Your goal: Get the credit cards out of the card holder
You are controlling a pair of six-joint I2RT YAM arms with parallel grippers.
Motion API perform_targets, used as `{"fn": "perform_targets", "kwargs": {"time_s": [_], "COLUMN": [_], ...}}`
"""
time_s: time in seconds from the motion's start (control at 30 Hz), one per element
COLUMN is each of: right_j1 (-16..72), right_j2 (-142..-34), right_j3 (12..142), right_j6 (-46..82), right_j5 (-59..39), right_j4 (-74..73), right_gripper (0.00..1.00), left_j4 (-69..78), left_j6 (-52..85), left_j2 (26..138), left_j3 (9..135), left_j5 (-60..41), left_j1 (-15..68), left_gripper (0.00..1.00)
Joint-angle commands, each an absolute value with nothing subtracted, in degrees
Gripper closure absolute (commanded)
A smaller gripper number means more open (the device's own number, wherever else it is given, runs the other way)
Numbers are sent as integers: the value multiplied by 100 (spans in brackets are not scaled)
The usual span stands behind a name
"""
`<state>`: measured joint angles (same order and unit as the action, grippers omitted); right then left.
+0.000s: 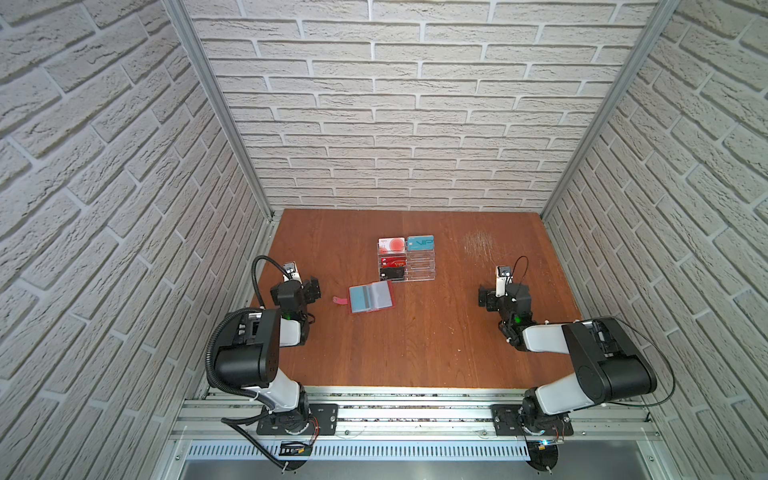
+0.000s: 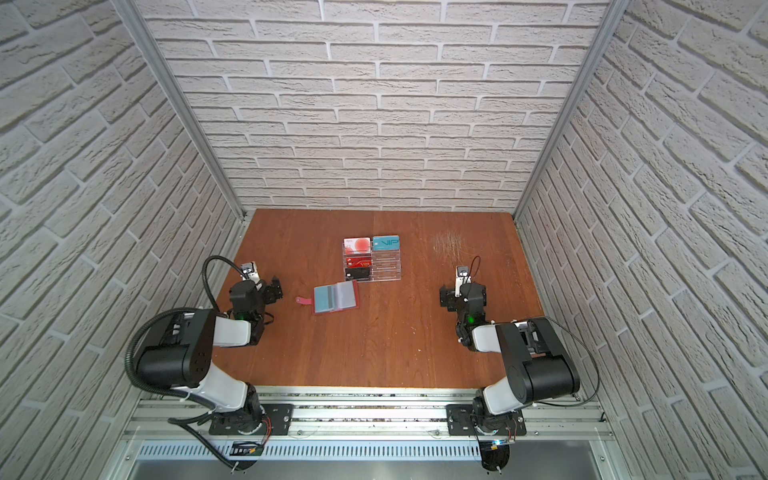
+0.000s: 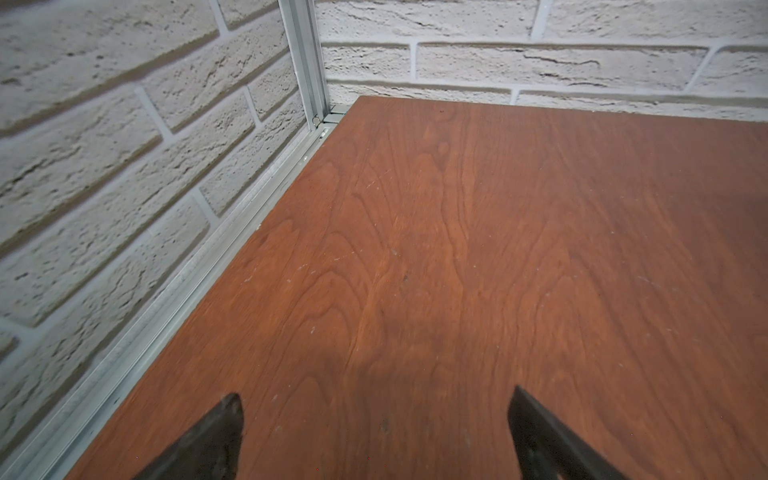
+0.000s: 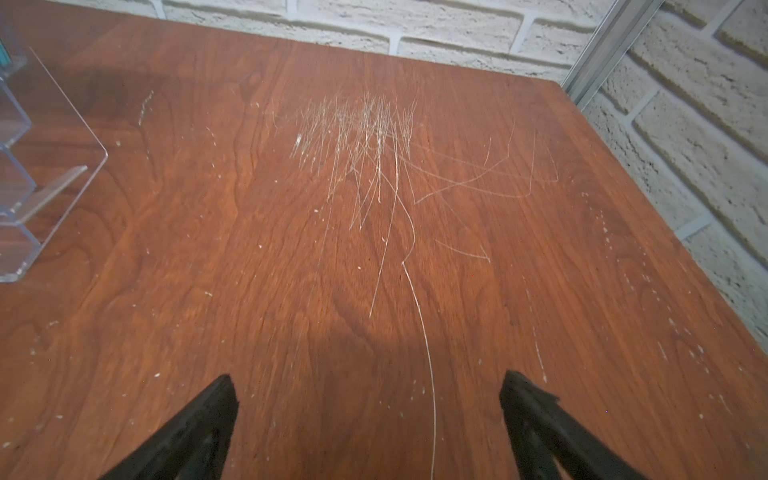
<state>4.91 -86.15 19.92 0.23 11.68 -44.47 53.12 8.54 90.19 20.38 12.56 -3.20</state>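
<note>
Acrylic stand (image 4: 41, 166) cut by the right wrist view's edge; card holder (image 1: 371, 297) contents blurred

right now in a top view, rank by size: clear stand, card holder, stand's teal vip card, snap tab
1. clear stand
2. card holder
3. stand's teal vip card
4. snap tab

Pairing white links with black joint housings on the left arm (image 1: 249, 349) and the right arm (image 1: 598, 357). Trailing a ribbed black hose (image 1: 254, 282) along the left, a thin black cable (image 1: 660, 357) along the right. Glowing with a green light (image 1: 518, 319) at each wrist, above black base plates (image 1: 326, 417).
</note>
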Motion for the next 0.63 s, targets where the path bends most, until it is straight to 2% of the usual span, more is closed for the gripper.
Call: {"fn": "perform_targets", "kwargs": {"time_s": [0.0, 0.6], "right_j1": [466, 456], "right_j2": [-8424, -8456], "right_j3": [1928, 2022], "right_j6": [68, 64], "right_j5": [1033, 962], "right_j4": [-5010, -4891], "right_gripper": [0, 0], "left_j4": [5523, 5537], "left_j6": [747, 747], "left_j2": [9005, 9018], "left_j3": [2083, 2083], "left_j5": [1248, 1248], "left_j1": [-297, -289], "left_gripper": [2, 2]}}
